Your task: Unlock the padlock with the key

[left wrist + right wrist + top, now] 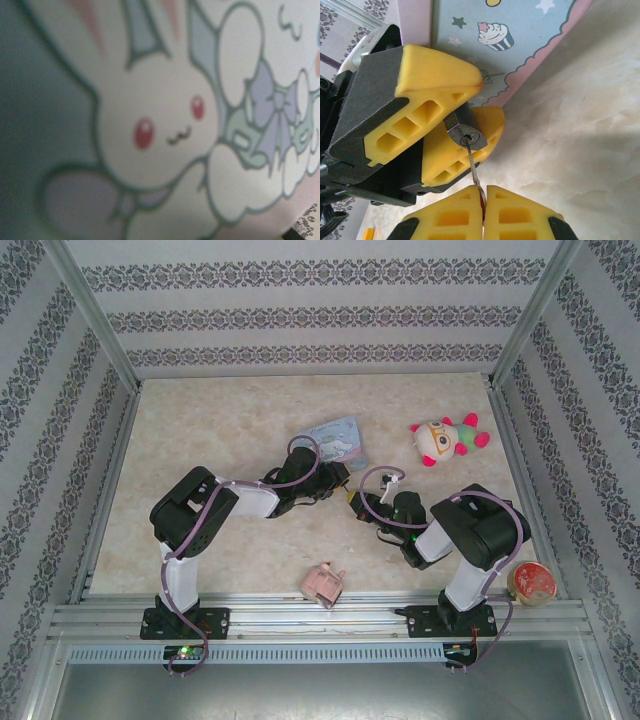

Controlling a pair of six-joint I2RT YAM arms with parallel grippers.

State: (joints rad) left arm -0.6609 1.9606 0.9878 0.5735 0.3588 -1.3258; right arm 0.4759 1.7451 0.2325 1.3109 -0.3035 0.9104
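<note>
The left gripper (481, 104) is pinching the padlock (465, 134) and the right gripper (484, 194) is pinching the key (474, 171) at the keyhole, so it should be pushing straight in before twisting.

In the top view, the tin box (338, 438) is sitting in the upper middle of the counter (200, 430). The plush toy (445, 440) is lying to its right, and the toy block (323, 585) is lying at the bottom middle. In the right wrist view, the padlock (465, 132) is sitting mid-frame inside the left tool (491, 99). The key (474, 167) is reaching up to the padlock from the right tool (483, 195) at the bottom edge.
</note>
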